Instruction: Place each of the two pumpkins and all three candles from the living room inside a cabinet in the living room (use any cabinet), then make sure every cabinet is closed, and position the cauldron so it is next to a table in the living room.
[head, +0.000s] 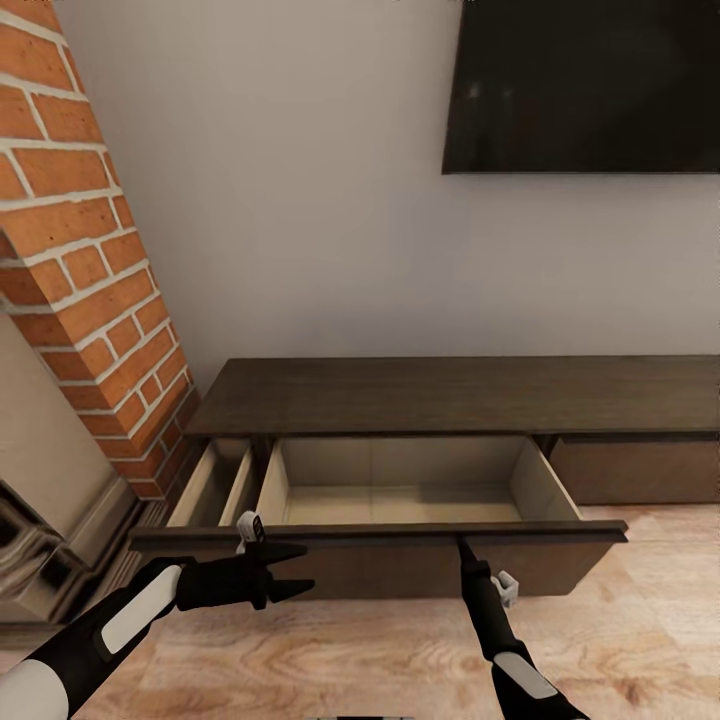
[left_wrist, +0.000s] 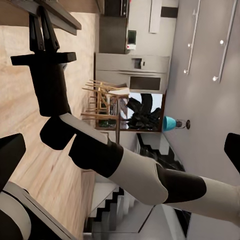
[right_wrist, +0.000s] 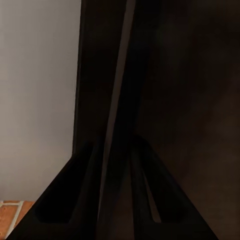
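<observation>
Fingers of the right gripper (head: 464, 548) stand together against the top edge of the pulled-out drawer front (head: 380, 534) of the cabinet (head: 460, 395); from the head view I cannot tell whether they pinch the panel or merely press on it. The left gripper (head: 295, 570) hangs just in front of the same panel, nearer its left end, its two fingers apart and holding nothing. The drawer (head: 400, 480) is wide open and its pale inside is bare, and a narrower compartment (head: 215, 480) to its left is open too. No pumpkin, candle or cauldron shows here, so I judge the step in hand to be working the drawer, either finishing the pull or starting the push. If it is to be shut, the next move calls for a straight push toward the far wall, square to the front so the drawer does not skew.

From the left wrist view, the right gripper (left_wrist: 42, 32) shows with both fingers close together at the panel's edge (left_wrist: 62, 15), over wood floor (left_wrist: 45, 125); beyond lie a dining set (left_wrist: 107, 102) and a kitchen, far off, so room behind is ample.

From the right wrist view, the right gripper (right_wrist: 117, 150) has a dark panel edge (right_wrist: 125, 75) running between its fingers, which suggests they straddle the drawer front. The brick column (head: 90, 260) stands close on the left, limiting the left arm's sideways room.
</observation>
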